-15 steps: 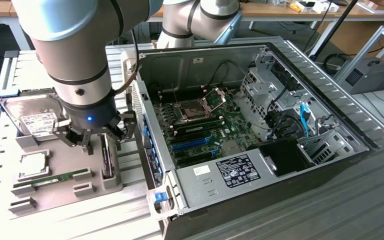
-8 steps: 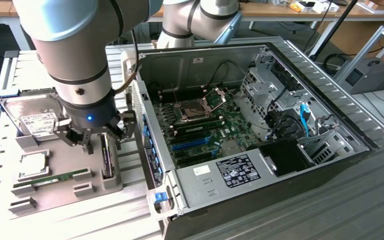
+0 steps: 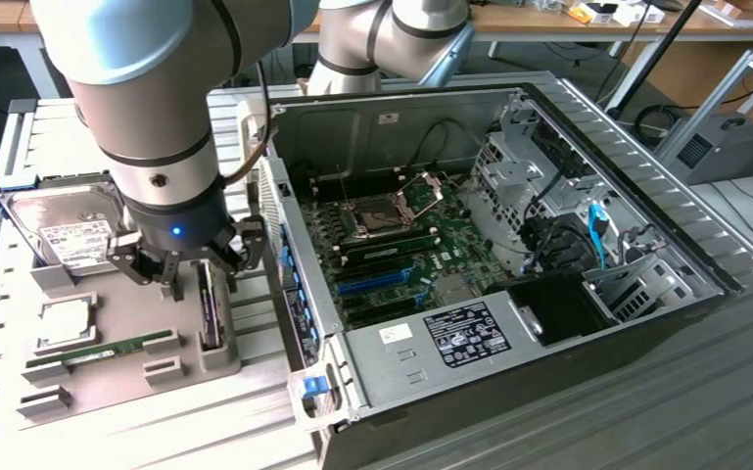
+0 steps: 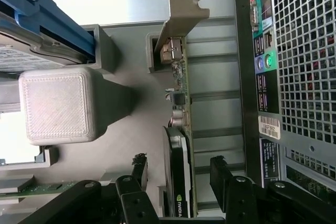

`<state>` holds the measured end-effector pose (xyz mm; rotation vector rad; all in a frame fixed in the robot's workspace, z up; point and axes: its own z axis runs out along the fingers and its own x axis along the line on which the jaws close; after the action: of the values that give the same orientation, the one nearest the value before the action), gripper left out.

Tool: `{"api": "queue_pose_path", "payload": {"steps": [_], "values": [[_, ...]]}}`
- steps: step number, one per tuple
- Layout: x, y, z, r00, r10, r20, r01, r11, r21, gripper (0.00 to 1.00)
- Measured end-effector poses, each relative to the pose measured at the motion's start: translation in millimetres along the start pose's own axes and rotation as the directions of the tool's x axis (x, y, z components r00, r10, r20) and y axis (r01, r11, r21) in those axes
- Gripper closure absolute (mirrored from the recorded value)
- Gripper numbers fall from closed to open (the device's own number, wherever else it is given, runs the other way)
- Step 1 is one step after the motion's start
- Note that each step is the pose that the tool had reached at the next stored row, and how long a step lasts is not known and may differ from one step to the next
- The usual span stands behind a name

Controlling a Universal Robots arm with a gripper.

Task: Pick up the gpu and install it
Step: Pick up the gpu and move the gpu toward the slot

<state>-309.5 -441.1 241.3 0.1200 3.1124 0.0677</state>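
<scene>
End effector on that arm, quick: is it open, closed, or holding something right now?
The end effector is open, one finger on each side of the graphics card, not gripping it.

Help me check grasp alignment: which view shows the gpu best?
The wrist view: the gpu stands on edge in its holder, metal bracket, board and black cooler visible, flanked by the open claw. The exterior view gives its thin dark top edge below the claw.

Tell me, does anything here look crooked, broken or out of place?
Nothing stands out. The gpu stands straight on edge in the grey holder, the hard drive sits in its own slot, and the RAM stick stands on its long edge.
</scene>
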Motion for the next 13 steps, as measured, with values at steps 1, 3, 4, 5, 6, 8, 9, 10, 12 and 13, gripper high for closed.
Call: {"api": "queue_pose_path", "payload": {"steps": [1, 3, 4, 5, 6, 8, 9, 10, 12, 13], "values": [[0.0, 0.0, 0.9, 1.0000, 0.000, 0.0000, 0.000, 1.0000, 0.0000, 0.40], [0.1, 0.0, 1.2, 1.0000, 0.000, -0.0002, 0.000, 1.0000, 0.0002, 0.40], [0.1, 0.0, 1.2, 1.0000, 0.000, -0.0002, 0.000, 1.0000, 0.0002, 0.40], [0.1, 0.0, 1.3, 1.0000, 0.000, -0.0001, 0.000, 1.0000, 0.0001, 0.40], [0.0, 0.0, 1.4, 1.0000, 0.000, 0.0000, 0.000, 1.0000, 0.0000, 0.40], [0.0, 0.0, 1.4, 1.0000, 0.000, 0.0000, 0.000, 1.0000, 0.0000, 0.40], [0.0, 0.0, 1.4, 1.0000, 0.000, 0.0000, 0.000, 1.0000, 0.0000, 0.40], [0.0, 0.0, 1.4, 1.0000, 0.000, 0.0000, 0.000, 1.0000, 0.0000, 0.41], [0.0, 0.0, 1.4, 1.0000, 0.000, 0.0000, 0.000, 1.0000, 0.0000, 0.49], [0.0, 0.0, 1.4, 1.0000, 0.000, 0.0000, 0.000, 1.0000, 0.0000, 0.49]]}}
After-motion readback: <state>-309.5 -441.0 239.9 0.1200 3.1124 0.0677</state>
